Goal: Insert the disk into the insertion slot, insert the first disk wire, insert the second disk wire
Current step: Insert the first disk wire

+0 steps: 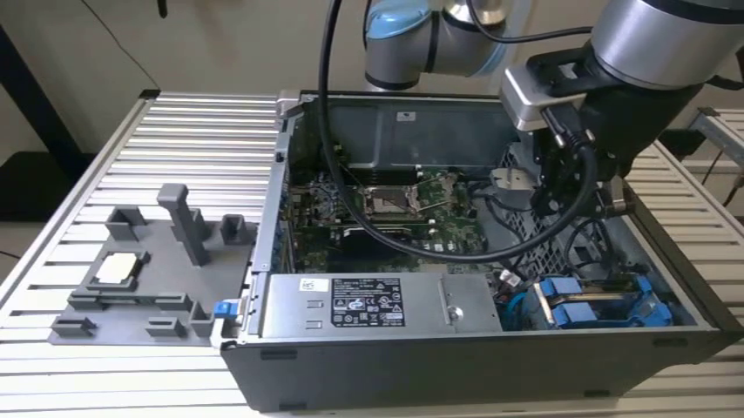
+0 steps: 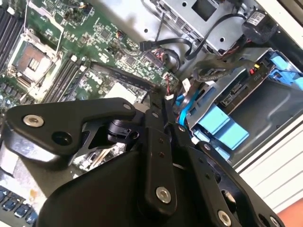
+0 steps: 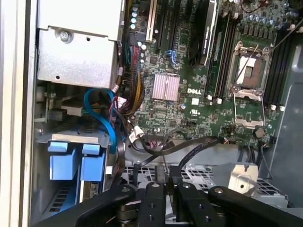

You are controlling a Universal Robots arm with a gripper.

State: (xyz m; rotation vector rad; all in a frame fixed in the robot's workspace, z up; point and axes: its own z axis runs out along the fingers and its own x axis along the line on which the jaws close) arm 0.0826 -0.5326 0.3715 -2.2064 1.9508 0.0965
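1. End effector (image 1: pixel 567 202): one unit, black, lowered into the open computer case (image 1: pixel 465 370). In both wrist views its two fingers (image 3: pixel 156 194) are drawn together, with no more than a thin gap between them. It cannot be determined whether anything thin is clamped in that gap. In the first wrist view, two black wires (image 3: pixel 189 146) run just beyond the fingertips over a perforated grey metal plate (image 3: pixel 208 172).

2. Disk (image 1: pixel 598 305): one unit, seated in the insertion slot (image 3: pixel 66 137) of the grey drive cage, at the corner of the case on the exterior view's right. Two blue plastic tabs (image 3: pixel 61 161) of its caddy show side by side at the slot mouth. One blue wire (image 3: pixel 108 116) loops from the wire bundle beside the cage down past these tabs. The end effector hangs near the disk, apart from it.

3. Motherboard (image 1: pixel 395 222): one green board beside the cage, carrying one open processor socket (image 3: pixel 248 71) and one finned silver heat sink (image 3: pixel 165 87).

4. Power-supply box (image 1: pixel 361 305): one grey labelled box along the case's near wall in the exterior view, just beside the drive cage.

5. Arm cable (image 1: pixel 348 200): one thick black cable drooping across the motherboard.

6. Counter (image 1: pixel 104 165): slatted metal, carrying the case and, at the exterior view's left, one grey fixture tray (image 1: pixel 139 279).
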